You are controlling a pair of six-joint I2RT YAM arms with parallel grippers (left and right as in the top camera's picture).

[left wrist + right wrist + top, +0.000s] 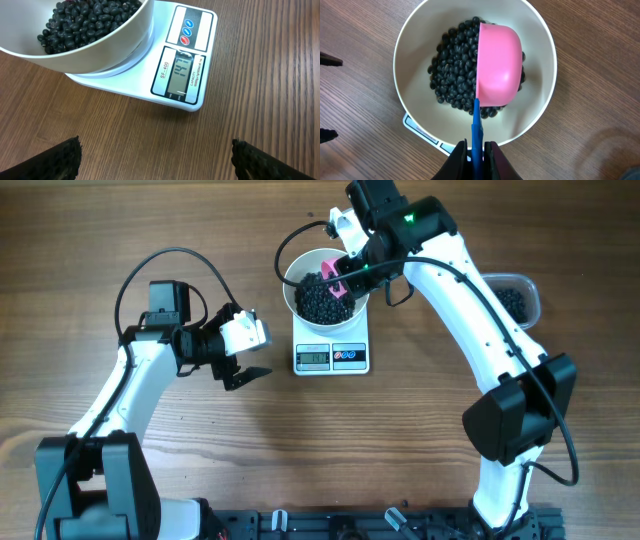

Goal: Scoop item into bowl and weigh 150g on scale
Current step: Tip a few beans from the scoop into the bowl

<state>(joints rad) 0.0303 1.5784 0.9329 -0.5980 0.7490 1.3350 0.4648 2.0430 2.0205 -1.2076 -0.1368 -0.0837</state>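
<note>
Right gripper is clamping pink scoop by its handle over bowl rim; left gripper is hovering agape (bare wood beside scale).

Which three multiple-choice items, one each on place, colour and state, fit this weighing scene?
1. Where does the round white bowl of small black beans stand? A: on the white square kitchen scale. B: on bare wood. C: in a gripper.
2. What colour is the cup of the plastic scoop? A: green. B: pink. C: yellow.
3. How is the right gripper? A: open and empty. B: out of view. C: shut on the scoop's blue handle.
Answers: 1 A, the scale's platform shows under the bowl; 2 B, a pink dome sits over the beans; 3 C, it clamps the thin handle.
</note>
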